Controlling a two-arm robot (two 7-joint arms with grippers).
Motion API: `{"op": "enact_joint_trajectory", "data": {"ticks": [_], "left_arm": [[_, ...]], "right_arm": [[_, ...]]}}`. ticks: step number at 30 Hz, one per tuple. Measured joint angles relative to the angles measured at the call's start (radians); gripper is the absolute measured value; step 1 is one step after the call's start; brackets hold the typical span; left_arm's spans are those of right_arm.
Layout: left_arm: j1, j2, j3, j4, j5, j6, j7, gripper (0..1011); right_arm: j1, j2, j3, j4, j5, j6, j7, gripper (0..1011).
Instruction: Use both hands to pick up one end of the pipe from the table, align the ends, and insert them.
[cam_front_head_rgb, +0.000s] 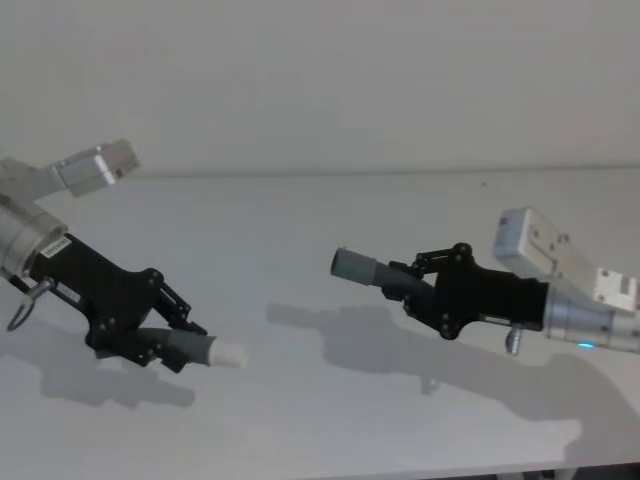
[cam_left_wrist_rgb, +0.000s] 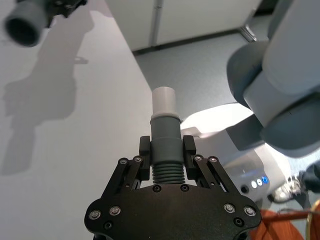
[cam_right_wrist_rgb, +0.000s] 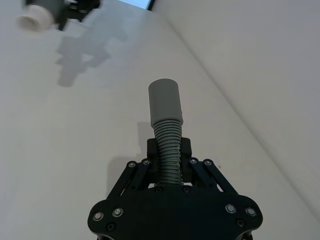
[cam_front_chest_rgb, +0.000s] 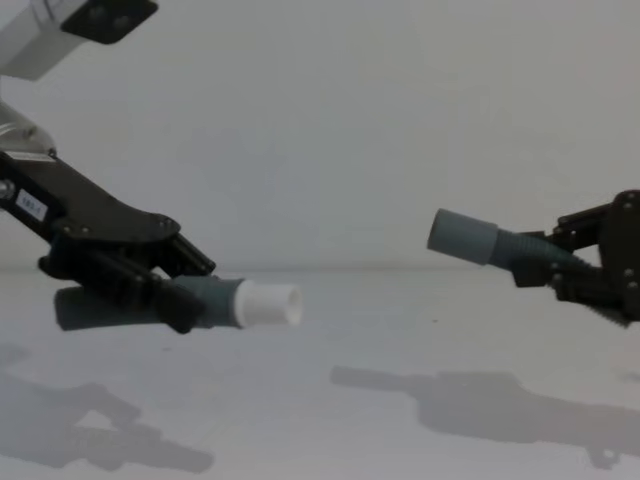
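Both pipe pieces are held up off the table (cam_front_head_rgb: 300, 220). My left gripper (cam_front_head_rgb: 185, 340) is shut on the ribbed piece with the white plug tip (cam_front_head_rgb: 230, 353), which points right; the same tip (cam_left_wrist_rgb: 163, 102) and gripper (cam_left_wrist_rgb: 166, 152) show in the left wrist view. My right gripper (cam_front_head_rgb: 405, 285) is shut on the other ribbed piece, whose grey cuff (cam_front_head_rgb: 352, 266) points left and sits higher than the white tip (cam_front_chest_rgb: 268, 304). A wide gap separates the cuff (cam_front_chest_rgb: 462, 237) from that tip. The cuff (cam_right_wrist_rgb: 165, 102) stands beyond my right gripper (cam_right_wrist_rgb: 169, 150).
Shadows of both arms fall on the white table (cam_front_chest_rgb: 320, 400). A plain wall (cam_front_head_rgb: 320, 80) rises behind it. Past the table's edge in the left wrist view lie grey floor (cam_left_wrist_rgb: 200, 65) and the robot's body (cam_left_wrist_rgb: 280, 75).
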Motion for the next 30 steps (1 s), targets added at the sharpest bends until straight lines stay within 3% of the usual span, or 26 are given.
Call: {"op": "enact_joint_trajectory", "data": {"ticks": [11,19,30], "left_arm": [[0.033,0.004,-0.023,-0.033,-0.025,0.078,0.11,353],[0.033,-0.036,-0.025,0.004,-0.043,0.087,0.128,353],[0.016,-0.121,-0.004,0.095,-0.058,0.068,0.096,353]], "right_arm": [[0.087,0.046,-0.014,0.132,0.075,-0.201,0.222,223],[0.14,0.075,-0.024,0.242,0.144,-0.34,0.387,223],[0.142,0.106,-0.026,0.288,0.161,-0.421,0.436,223]]}}
